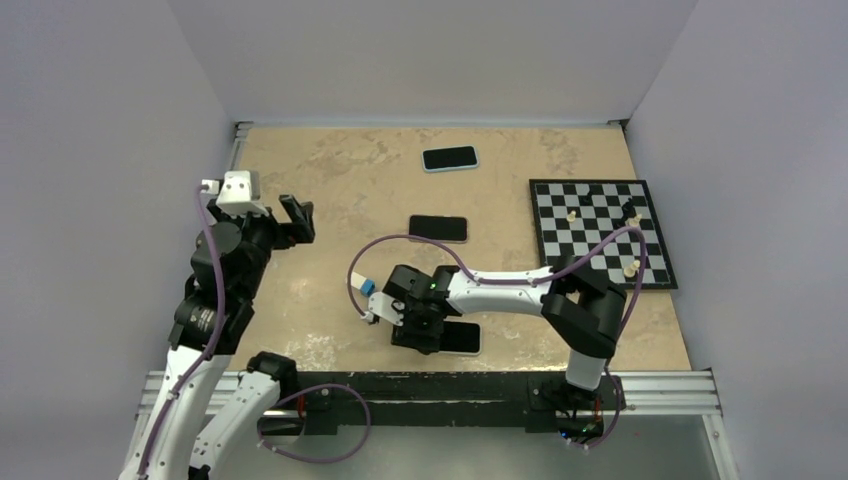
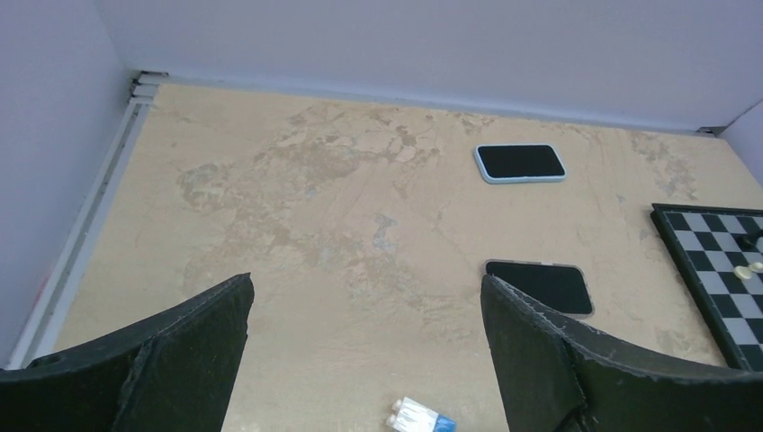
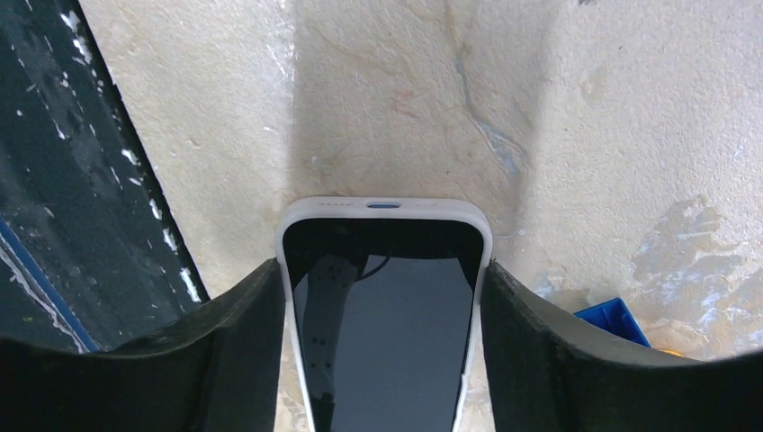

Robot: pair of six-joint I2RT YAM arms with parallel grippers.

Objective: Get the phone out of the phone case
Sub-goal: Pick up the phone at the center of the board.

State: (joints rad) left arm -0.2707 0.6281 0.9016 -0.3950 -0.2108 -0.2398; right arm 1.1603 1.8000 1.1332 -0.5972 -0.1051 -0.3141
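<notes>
Left gripper [image 2: 367, 297] hangs over the table [image 1: 330, 190], jaws spread wide. Centre front, right gripper [image 3: 382, 279] pinches the phone [image 3: 387, 351] by its long edges; it lies flat, snug in its white case [image 3: 382, 205]. Chessboard [image 1: 600, 232] far right.

On the beige table [image 1: 330, 180] you have a black and white chessboard [image 1: 560, 262] lying flat at the right side, and a few pale chess pieces [image 1: 632, 268] stand on its right half, with one dark piece [image 1: 626, 207] near its far right corner. To the left of the chessboard and well apart from it lies a dark phone [image 1: 438, 228] with the screen up, and farther from you than the board lies a phone in a light blue case [image 1: 450, 158]. You find a small blue and white item [image 1: 368, 287] still more to the left of the chessboard, nearer to you than the dark phone.
</notes>
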